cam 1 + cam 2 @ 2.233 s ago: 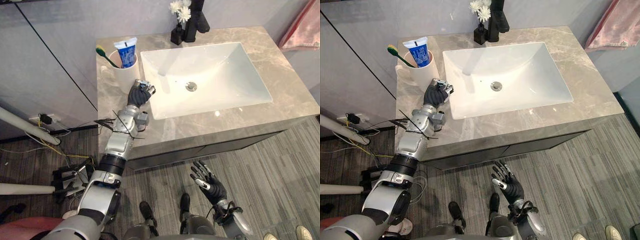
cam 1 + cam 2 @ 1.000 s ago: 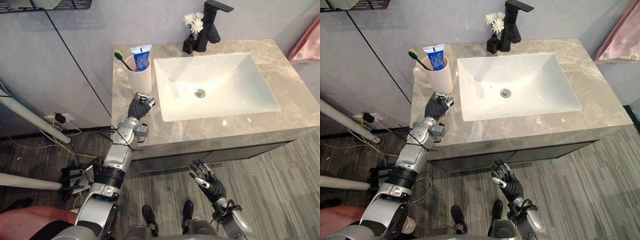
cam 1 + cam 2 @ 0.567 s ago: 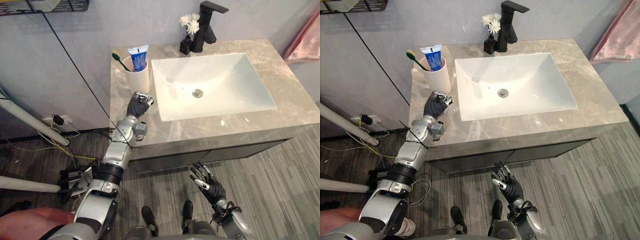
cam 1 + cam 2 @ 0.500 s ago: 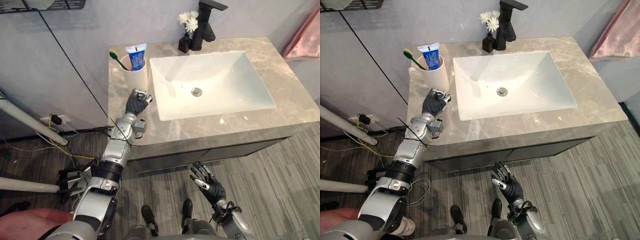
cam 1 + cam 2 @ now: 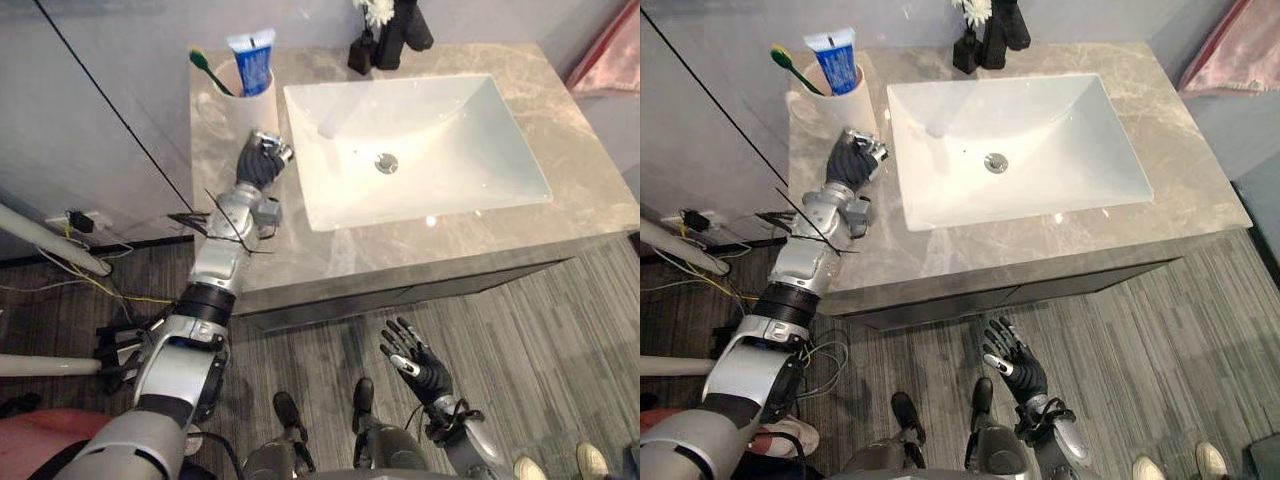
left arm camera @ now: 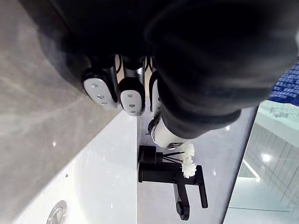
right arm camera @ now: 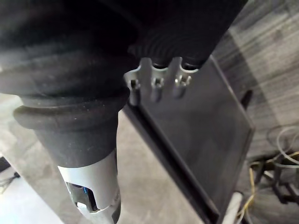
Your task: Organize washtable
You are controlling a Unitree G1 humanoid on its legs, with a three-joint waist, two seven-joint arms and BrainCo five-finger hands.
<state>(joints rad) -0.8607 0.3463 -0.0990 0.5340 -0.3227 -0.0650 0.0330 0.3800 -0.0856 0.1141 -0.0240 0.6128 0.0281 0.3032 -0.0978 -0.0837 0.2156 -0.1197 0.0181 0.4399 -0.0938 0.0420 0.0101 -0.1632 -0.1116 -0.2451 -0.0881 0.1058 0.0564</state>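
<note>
– Cup (image 5: 245,105): where is it found, and why there?
– It is seen in the upper left of the frame, on the back corner of the desk (image 5: 560,190), just beside the sink (image 5: 440,130). Placed so, the desk's front strip is left free, it is judged.
– What is held in it?
– One toothbrush (image 5: 205,65) and one toothpaste tube (image 5: 252,60) are stood in it, leaning on the rim. That way both are gathered off the stone.
– How are the hands described?
– The left hand (image 5: 262,160) is laid on the desk just below the cup in the frame, fingers (image 6: 99,88) curled into a fist with nothing clasped. Whether the cup is touched cannot be told. The right hand (image 5: 410,362) is hung low in the lower middle, over the floor, fingers spread and empty. It is judged idle.
– And the count?
– One cup, one toothbrush, one toothpaste tube, one sink, one black tap (image 5: 410,25), one vase (image 5: 362,50) with flowers at the top edge, and two hands are counted. One pink cloth (image 5: 605,60) is seen at the upper right, off the desk.
</note>
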